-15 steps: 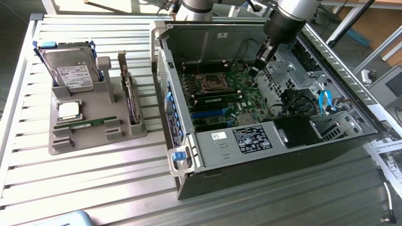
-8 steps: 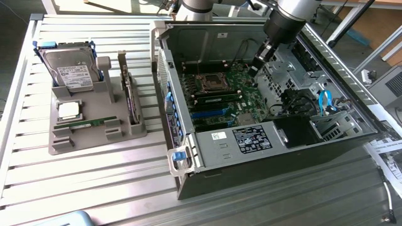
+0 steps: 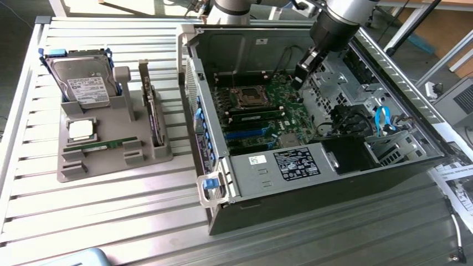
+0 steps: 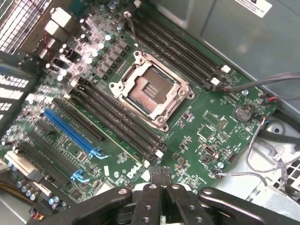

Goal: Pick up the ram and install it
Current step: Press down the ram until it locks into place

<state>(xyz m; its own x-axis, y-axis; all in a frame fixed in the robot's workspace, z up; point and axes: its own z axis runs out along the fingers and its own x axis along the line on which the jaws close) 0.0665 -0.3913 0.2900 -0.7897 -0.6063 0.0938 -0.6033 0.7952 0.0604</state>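
While our gripper hangs inside the open computer case, its two black fingertips are pressed together with nothing between them, low in the wrist picture just above the motherboard. Under the camera we see the empty CPU socket at the middle of the board, long black memory slots running on both sides of it, and a blue expansion slot toward the left of the frame. In the exterior view our arm comes down from the upper right into the case. Well apart from it, at the left of that frame, the ram stands on its long edge in the grey holder tray on the table, below the silver CPU chip and the hard drive.
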